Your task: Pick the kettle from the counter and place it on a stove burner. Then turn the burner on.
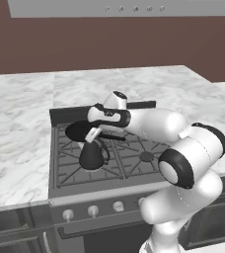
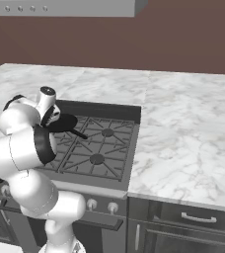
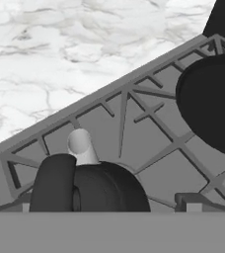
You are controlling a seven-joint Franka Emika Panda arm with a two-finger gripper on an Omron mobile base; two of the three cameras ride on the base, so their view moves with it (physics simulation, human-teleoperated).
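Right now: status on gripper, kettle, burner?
Gripper open, just above kettle. Kettle upright on front-left burner grate, released. Pan on rear-left burner behind it. Knobs untouched.

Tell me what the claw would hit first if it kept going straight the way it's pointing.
Most likely the kettle. The open claw points down right above it on the front left stove burner, with the kettle between its fingertips in the hand view. The remaining gap is unclear.

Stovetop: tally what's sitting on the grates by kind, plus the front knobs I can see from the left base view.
kettle: 1
frying pan: 1
front knobs: 3 visible, any others hidden behind the arm
Total: 5
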